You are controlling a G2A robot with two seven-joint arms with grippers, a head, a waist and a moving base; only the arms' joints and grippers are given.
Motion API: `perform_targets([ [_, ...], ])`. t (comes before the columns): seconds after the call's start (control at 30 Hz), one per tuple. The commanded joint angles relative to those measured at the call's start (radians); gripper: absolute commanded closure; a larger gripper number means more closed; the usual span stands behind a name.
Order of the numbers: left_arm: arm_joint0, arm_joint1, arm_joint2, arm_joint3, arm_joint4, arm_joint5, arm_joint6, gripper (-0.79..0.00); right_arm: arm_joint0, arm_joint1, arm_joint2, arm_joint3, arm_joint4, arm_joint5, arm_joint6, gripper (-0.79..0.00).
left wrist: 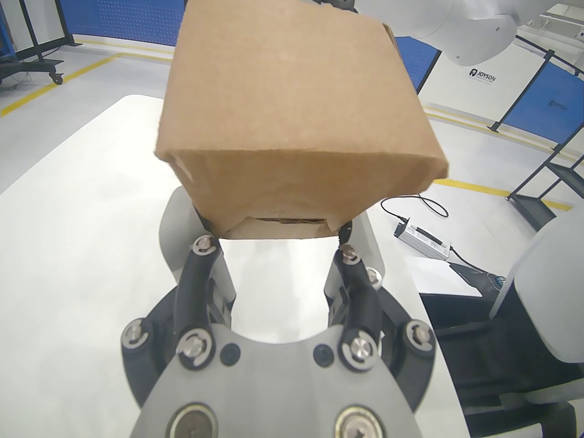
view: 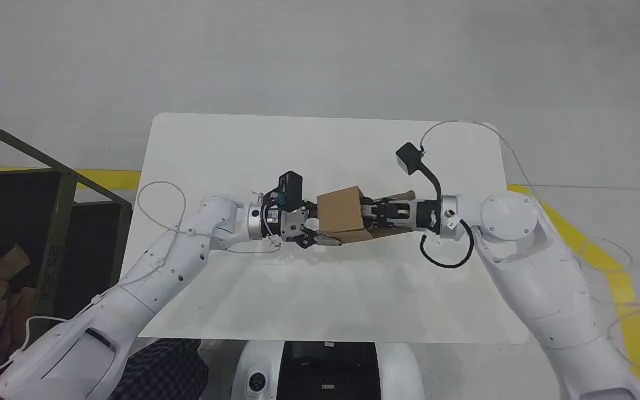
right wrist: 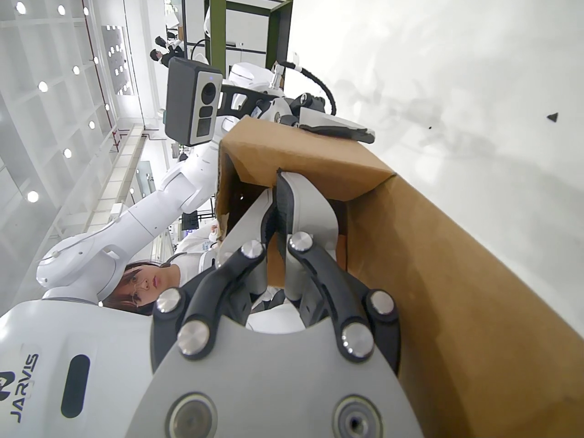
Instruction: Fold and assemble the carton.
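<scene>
Carton [view: 341, 213] hemmed by jaws at both ends

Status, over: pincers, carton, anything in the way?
Left pincer shut on carton, folded end. Right pincer shut and empty in open end. Nothing in the way.

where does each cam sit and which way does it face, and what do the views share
Top view: above the arms, looking down at the table; left arm and right arm meet at the carton.
Left wrist view: on that wrist, looking along the left end effector at the carton; right arm beyond.
Right wrist view: on that wrist, looking along the right end effector into the carton's open end; left arm beyond.
Shared: all three show the carton.
</scene>
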Motion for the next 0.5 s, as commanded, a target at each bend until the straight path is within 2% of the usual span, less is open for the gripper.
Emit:
perform_targets([
  [0.0,0.000,0.000,0.001,0.000,-0.001,0.000,0.003,-0.391,0.005,-0.001,-0.004,0.005,0.003,-0.001,0.000,0.000],
  [0.2,0.000,0.003,-0.003,0.013,-0.008,0.000,0.010,-0.391,-0.021,0.015,0.078,0.002,0.008,-0.006,-0.010,0.000],
  [0.47,0.010,0.006,-0.010,0.022,-0.009,0.000,0.018,-0.391,-0.159,0.051,0.287,-0.080,0.010,0.007,-0.052,0.000],
])
